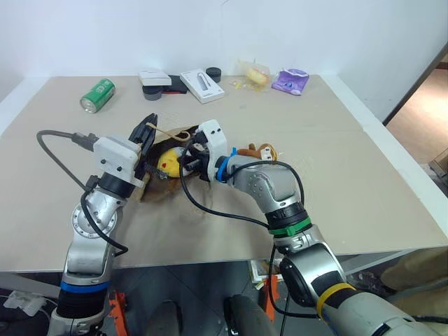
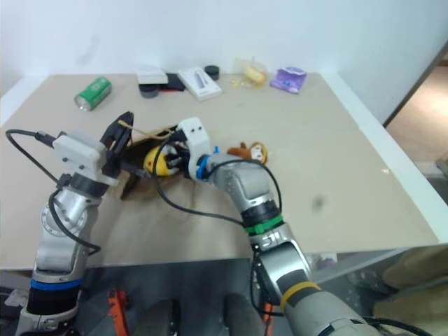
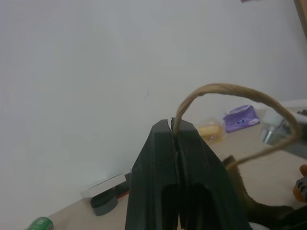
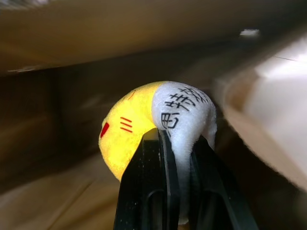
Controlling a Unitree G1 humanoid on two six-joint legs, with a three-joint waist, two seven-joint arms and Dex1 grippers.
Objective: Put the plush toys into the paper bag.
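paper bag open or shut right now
Open: the left hand holds up the handle of the paper bag, and the yellow plush sits at its mouth.

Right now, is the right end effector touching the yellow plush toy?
Touching. The right wrist view shows the right end effector shut on the white underside of the yellow plush toy.

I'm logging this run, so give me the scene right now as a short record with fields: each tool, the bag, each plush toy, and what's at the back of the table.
left tool: shut on the paper bag's cord handle, holding it up
right tool: shut on the yellow plush toy, at the bag's mouth
paper bag: lying on the table, mouth toward the right arm
brown monkey toy: on the table, outside the bag
back of table: green can, white box, purple packet
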